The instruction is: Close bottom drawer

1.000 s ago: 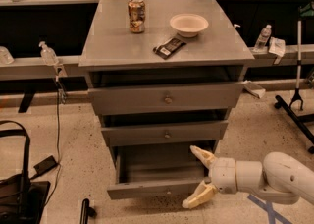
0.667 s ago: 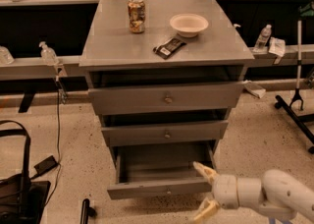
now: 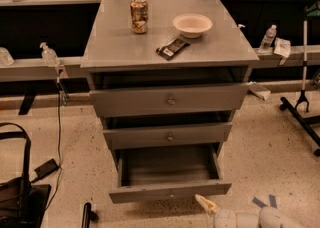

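Lower now than a second ago, gripper [image 3: 210, 211] sits just below the open bottom drawer [image 3: 170, 191]; it is fully open.

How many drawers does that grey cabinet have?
3: the tall grey metal top drawer, the mid-sized middle drawer, the slim bottom drawer, pulled out. The pincer hovers before its front.

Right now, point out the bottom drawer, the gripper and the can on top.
bottom drawer [image 3: 170, 191]: camera view, middle of its front panel.
gripper [image 3: 210, 209]: camera view, pale part at the picture's bottom edge, below the drawer front.
can [image 3: 139, 16]: camera view, middle of its side.
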